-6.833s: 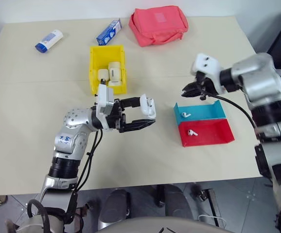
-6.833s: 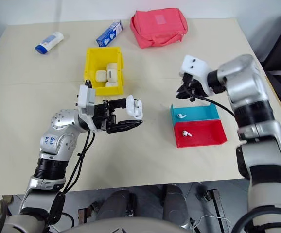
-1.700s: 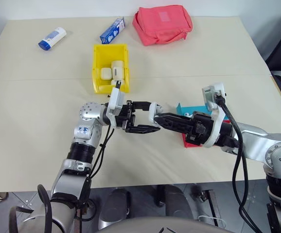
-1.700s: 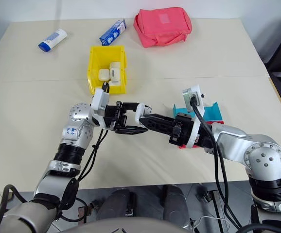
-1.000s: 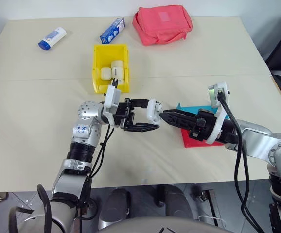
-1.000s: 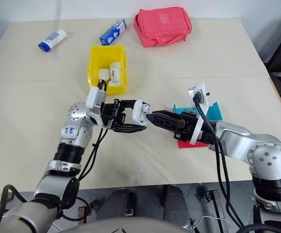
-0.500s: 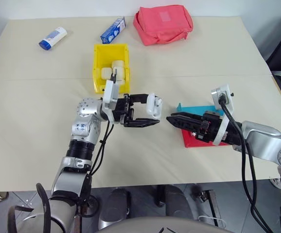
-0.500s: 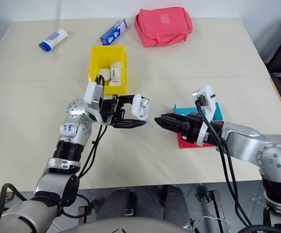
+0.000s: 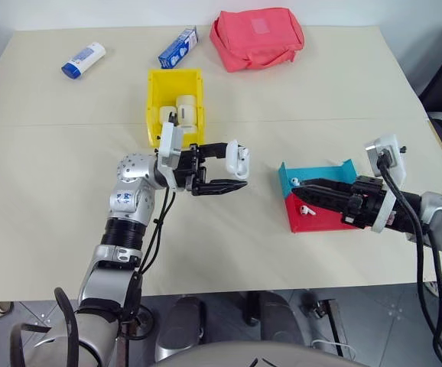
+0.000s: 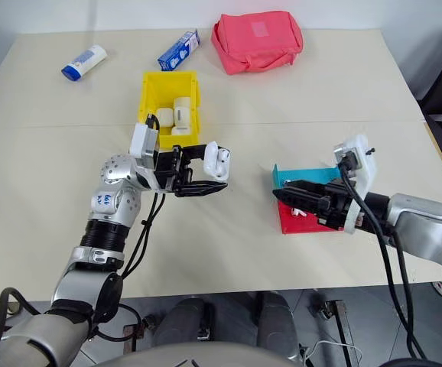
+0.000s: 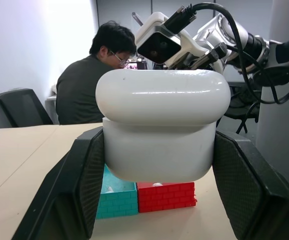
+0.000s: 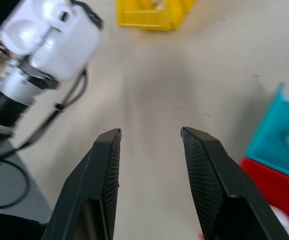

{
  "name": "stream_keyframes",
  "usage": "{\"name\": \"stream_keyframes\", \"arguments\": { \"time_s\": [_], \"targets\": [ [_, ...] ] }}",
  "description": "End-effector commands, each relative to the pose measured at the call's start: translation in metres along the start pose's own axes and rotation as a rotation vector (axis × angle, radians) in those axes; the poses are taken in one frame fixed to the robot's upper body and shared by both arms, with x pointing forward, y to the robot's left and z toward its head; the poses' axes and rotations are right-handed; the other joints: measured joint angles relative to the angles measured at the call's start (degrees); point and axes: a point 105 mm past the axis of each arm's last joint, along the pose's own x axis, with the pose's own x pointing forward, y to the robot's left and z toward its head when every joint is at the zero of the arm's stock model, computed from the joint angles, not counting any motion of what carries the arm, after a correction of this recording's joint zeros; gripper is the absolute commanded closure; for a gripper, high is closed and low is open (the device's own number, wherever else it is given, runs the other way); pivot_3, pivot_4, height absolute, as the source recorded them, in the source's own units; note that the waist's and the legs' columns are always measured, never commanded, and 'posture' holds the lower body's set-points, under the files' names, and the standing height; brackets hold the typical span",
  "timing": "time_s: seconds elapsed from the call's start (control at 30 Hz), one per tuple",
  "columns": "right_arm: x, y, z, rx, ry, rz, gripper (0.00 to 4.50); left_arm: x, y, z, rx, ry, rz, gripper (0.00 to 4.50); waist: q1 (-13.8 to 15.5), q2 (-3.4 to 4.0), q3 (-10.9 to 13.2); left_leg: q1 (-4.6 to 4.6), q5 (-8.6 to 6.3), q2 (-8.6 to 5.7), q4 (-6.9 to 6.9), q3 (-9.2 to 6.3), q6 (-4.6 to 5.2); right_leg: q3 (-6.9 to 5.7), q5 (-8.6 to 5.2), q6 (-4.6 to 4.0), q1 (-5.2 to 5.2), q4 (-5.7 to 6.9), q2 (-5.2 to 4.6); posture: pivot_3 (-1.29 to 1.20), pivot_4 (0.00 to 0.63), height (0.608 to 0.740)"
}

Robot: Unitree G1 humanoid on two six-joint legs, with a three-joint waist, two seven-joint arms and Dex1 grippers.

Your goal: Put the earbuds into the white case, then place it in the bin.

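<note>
My left gripper (image 9: 238, 170) is shut on the white case (image 9: 237, 160), holding it above the table just in front of the yellow bin (image 9: 152, 107). In the left wrist view the case (image 11: 162, 130) sits between both black fingers with its lid open. My right gripper (image 9: 310, 189) is open and empty, held well above the trays at the right and pointing toward the case. Table shows between its fingers (image 12: 104, 185). One earbud (image 9: 294, 182) lies in the blue tray (image 9: 343, 170). The other earbud (image 9: 307, 209) lies in the red tray (image 9: 320, 223).
Several white items (image 9: 184, 111) lie inside the yellow bin. At the back of the table are a red pouch (image 9: 257, 38), a blue and white box (image 9: 177, 47) and a white tube with a blue cap (image 9: 82, 60). A person (image 11: 94, 75) sits beyond the table.
My right gripper has drawn back to the right, away from the case, and now lies over the trays. The left gripper still holds the case in about the same place.
</note>
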Motion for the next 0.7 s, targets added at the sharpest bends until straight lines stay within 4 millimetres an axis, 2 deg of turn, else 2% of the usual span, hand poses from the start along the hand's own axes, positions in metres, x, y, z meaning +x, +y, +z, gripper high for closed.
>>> {"name": "stream_keyframes", "arguments": {
  "time_s": [0.03, 0.47, 0.7],
  "targets": [
    [-0.008, 0.007, 0.006, -0.09, 0.003, 0.0, 2.51, 0.001, 0.004, 0.009, 0.034, -0.014, -0.003, 1.71, 0.0, 0.0, 0.0, 0.0, 0.0, 0.0, 0.0, 0.0, 0.0, 0.0, 0.0, 0.0, 0.0, -0.01, 0.0, 0.0, 0.15, 0.74],
    [-0.03, -0.003, 0.003, -0.312, 0.06, -0.172, 2.51, 0.001, 0.008, 0.004, 0.017, -0.006, 0.005, 1.71, 1.4, -0.01, 0.0, -0.03, 0.0, -0.01, 0.0, 0.03, -0.01, -0.02, 0.03, -0.08, 0.0, -0.38, 0.1, 0.0, 0.15, 0.74],
    [-0.047, 0.0, 0.0, -0.439, 0.047, -0.264, 2.51, -0.003, 0.013, 0.004, 0.008, 0.004, 0.018, 1.71, 1.5, -0.01, 0.0, -0.3, 0.07, -0.09, 0.01, 0.0, 0.08, -0.14, 0.22, -0.1, -0.02, -0.44, 0.22, 0.0, 0.15, 0.74]
  ]
}}
